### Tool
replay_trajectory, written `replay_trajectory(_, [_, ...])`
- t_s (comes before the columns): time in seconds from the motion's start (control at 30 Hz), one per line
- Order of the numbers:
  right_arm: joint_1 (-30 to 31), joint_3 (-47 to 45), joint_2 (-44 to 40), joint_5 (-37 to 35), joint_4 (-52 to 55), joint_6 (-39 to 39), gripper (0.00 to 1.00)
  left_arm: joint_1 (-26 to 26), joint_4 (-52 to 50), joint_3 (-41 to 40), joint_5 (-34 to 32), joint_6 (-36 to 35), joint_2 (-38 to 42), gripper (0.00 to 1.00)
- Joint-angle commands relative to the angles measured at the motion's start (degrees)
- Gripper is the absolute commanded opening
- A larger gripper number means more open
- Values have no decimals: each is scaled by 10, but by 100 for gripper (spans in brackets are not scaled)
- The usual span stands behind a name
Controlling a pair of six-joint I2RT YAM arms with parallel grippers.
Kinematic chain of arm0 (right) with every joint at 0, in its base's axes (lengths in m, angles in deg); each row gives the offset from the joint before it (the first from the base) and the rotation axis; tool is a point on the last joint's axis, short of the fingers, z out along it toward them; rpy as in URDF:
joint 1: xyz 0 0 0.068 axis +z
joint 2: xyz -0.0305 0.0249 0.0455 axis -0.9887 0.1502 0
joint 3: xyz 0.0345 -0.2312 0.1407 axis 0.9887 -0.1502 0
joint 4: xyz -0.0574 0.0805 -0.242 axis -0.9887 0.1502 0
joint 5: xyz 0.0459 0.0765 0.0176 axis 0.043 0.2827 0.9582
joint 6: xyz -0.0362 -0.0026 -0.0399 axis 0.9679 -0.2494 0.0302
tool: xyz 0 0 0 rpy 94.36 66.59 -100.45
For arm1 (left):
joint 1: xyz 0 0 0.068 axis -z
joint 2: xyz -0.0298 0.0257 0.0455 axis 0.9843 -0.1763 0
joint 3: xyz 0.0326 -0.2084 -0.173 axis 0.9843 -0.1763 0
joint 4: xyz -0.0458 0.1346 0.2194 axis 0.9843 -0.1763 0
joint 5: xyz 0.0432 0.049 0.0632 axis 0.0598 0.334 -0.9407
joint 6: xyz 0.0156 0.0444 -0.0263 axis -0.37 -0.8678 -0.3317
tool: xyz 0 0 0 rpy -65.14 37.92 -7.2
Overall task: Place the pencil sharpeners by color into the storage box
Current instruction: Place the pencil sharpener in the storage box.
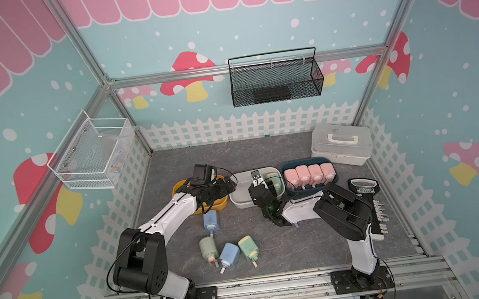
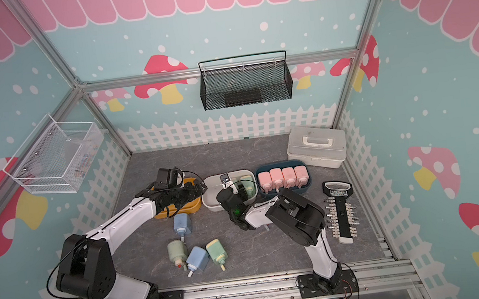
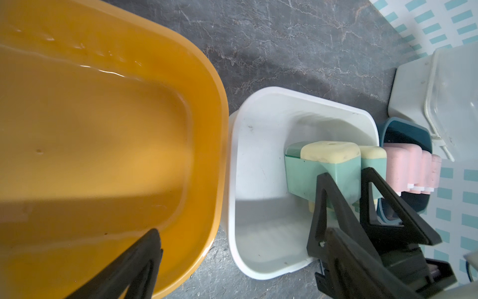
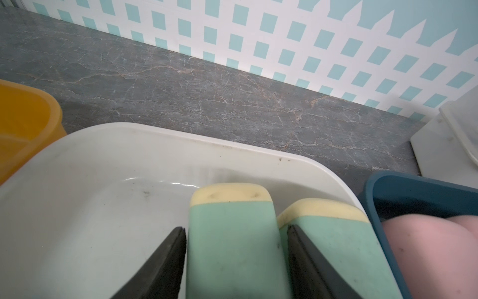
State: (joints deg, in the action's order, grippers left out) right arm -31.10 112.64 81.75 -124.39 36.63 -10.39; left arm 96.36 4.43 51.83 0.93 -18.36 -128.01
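Mushroom-patterned walls and a white picket-fence border close in a grey marbled bench (image 1: 292, 248). On it, the right gripper (image 4: 236, 229) reaches down into the white bin (image 4: 129, 145). Its fingers are parted on either side of a green sharpener (image 4: 231, 256) standing there. One finger lies close against the block's side, while the other shows a thin gap and sits between it and a second green sharpener (image 4: 333, 233) just to the gripper's right. Further to that side, just beside the white bin, the dark blue bin (image 4: 403, 186) holds four pink sharpeners (image 1: 308, 173) in a row. Beyond it, near the back corner, stands a white lidded case (image 1: 340, 143). The left gripper (image 1: 229, 185) hovers over the yellow bin (image 3: 103, 124), at the end next to the white bin, spread wide with nothing between its fingers. In front of the left gripper, toward the arm bases, four more lie on their sides on the bench. A blue sharpener (image 1: 211, 221) is nearest. Closer to the bases, a pale green sharpener (image 1: 208, 247), a second blue sharpener (image 1: 229, 254) and a third green sharpener (image 1: 248, 247) lie close together.
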Motion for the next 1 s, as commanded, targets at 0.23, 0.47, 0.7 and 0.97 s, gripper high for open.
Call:
replay_trajectory(0.23, [1, -3, -76, 47, 32, 5, 65, -6, 2, 5, 9, 1, -5, 99])
replay_trajectory(0.47, [1, 17, -114, 97, 117, 45, 89, -6, 2, 6, 13, -3, -6, 99])
replay_trajectory(0.7, [-4, 102, -112, 88, 326, 70, 99, -8, 2, 12, 20, -4, -17, 99])
replay_trajectory(0.97, [-40, 215, -79, 147, 523, 56, 98, -8, 2, 15, 23, -2, -23, 99])
